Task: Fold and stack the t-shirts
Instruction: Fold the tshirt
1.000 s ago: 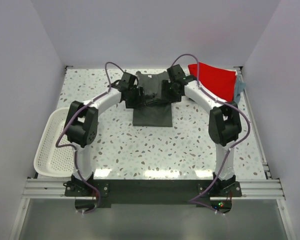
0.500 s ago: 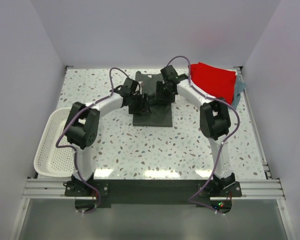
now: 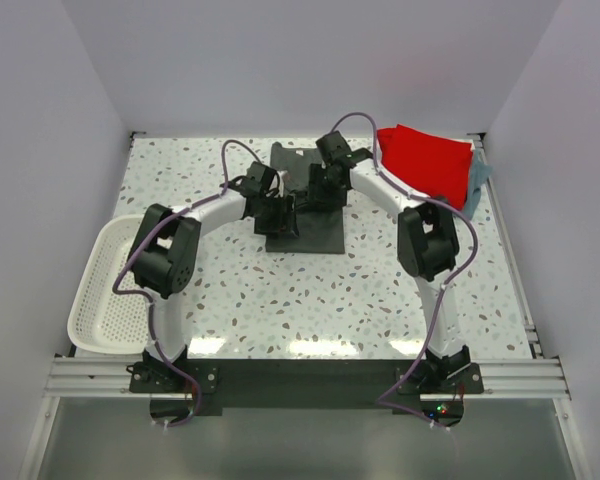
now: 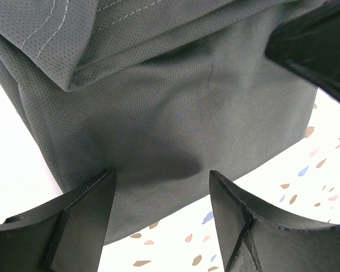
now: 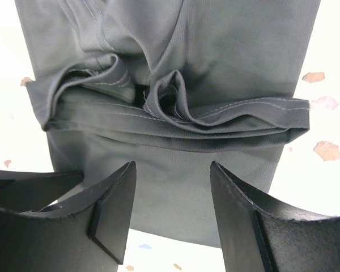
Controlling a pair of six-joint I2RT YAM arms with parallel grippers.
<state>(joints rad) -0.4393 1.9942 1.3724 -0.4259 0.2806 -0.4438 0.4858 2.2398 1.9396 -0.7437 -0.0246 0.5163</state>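
The dark grey t-shirt [image 3: 310, 235] lies folded into a narrow strip at the middle back of the table. Both grippers hover over its middle. My left gripper [image 3: 283, 212] is open and empty over the shirt's near left part; its view shows flat grey cloth [image 4: 175, 113] between the fingers. My right gripper [image 3: 315, 192] is open and empty; its view shows a bunched fold with hems [image 5: 170, 107] across the strip. The red t-shirt [image 3: 430, 158] lies folded at the back right, on the light blue-grey shirt [image 3: 481, 177], of which only an edge shows.
A white mesh basket [image 3: 105, 290] sits at the table's left edge. White walls close in the back and both sides. The speckled tabletop [image 3: 310, 300] spreads in front of the shirt.
The left gripper moved slightly toward the front over the grey shirt's middle, and the right arm swung left. The shirt's upper part now lies bunched across the strip, and both grippers are open.
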